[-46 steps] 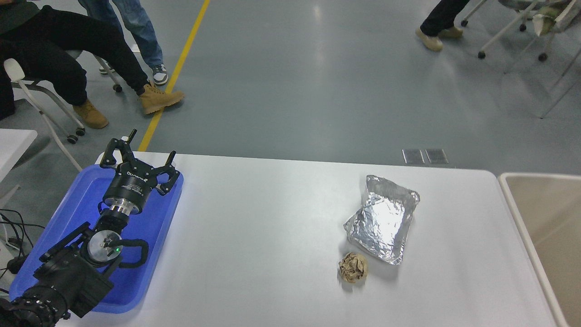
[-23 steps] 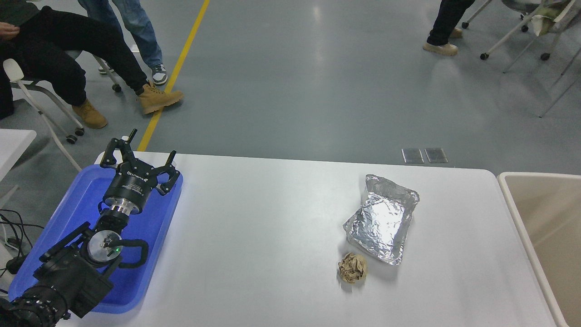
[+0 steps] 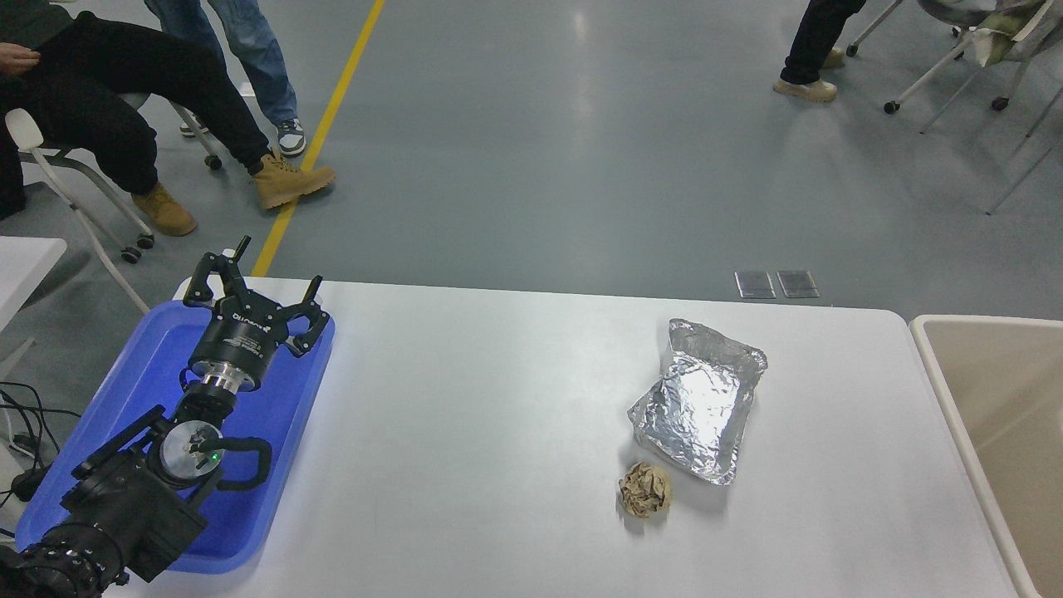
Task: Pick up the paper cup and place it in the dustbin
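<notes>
The paper cup does not show anywhere in the head view. The beige dustbin (image 3: 942, 374) stands against the table's right edge, with only its left rim and part of its tan inside in view. My left gripper (image 3: 257, 278) is open and empty, parked above the blue tray at the table's far left. My right arm and gripper are out of view.
A shallow blue tray (image 3: 282, 432) lies under the left arm. A crinkled silver foil tray (image 3: 702, 399) and a crumpled brown paper ball (image 3: 645, 490) lie right of the table's middle. People sit and stand on the floor beyond the table, with wheeled chairs.
The table's things and my left arm have not moved. A person's feet at the far right have shifted.
</notes>
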Controlling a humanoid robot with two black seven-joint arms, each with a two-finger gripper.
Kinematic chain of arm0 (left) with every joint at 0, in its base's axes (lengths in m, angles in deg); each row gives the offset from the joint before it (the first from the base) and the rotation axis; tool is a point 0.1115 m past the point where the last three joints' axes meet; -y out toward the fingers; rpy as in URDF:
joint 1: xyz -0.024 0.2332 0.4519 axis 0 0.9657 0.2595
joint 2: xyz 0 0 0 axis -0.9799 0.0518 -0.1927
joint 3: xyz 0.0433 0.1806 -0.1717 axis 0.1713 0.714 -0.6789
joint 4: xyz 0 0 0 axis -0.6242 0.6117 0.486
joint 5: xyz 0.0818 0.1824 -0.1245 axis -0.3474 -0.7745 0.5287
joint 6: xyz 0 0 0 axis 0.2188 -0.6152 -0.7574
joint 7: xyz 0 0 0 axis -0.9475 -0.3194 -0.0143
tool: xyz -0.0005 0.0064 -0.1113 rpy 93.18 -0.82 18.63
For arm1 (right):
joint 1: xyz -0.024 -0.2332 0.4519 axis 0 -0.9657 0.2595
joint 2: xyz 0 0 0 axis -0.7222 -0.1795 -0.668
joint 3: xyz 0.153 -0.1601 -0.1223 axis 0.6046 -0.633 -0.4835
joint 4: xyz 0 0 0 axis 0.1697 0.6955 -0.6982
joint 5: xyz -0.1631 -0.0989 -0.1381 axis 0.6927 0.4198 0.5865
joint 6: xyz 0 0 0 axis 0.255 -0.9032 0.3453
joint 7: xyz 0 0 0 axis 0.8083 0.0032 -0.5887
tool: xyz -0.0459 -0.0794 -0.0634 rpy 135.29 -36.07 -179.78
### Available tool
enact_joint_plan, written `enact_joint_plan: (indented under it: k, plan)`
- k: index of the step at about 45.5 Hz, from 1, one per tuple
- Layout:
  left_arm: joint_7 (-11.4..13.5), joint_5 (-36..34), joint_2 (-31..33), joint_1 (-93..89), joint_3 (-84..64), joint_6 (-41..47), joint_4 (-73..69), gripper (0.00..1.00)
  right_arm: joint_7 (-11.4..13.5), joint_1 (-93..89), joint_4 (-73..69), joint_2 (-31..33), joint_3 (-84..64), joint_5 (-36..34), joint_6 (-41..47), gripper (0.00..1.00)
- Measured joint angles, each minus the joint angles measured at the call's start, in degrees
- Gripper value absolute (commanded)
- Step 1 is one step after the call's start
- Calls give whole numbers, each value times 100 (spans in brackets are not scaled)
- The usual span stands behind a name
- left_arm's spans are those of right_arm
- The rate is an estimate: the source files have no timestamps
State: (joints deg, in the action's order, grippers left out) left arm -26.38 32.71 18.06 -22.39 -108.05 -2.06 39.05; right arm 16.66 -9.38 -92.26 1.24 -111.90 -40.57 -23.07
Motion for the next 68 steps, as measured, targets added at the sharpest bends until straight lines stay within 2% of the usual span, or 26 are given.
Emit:
enact_joint_plan:
  k: [2,5,6,7,33,44,57,68]
  plan:
    - [0,0,0,0,0,0,0,100,0,-4,0,-5,5,2,-3,62]
    - [0,0,0,-1,-1,0,0,100,0,-5,0,-9,10,1,-5,92]
    - [0,0,0,-1,-1,0,0,100,0,-5,0,-10,11,1,-6,99]
    - [0,0,0,-1,-1,0,0,100,0,-5,-1,-10,12,1,-7,100]
    - [-2,1,0,-2,-1,0,0,100,-2,566,-97,-14,-22,15,62,100]
    - [-2,1,0,-2,-1,0,0,100,-2,1543,-270,-64,-403,423,78,100]
    - [-1,0,0,-1,-1,0,1,100,8,3041,-1107,-354,-1142,727,188,100]
    - [0,-1,-1,0,-1,0,-1,100,15,4474,-2415,-619,-1732,790,655,100]
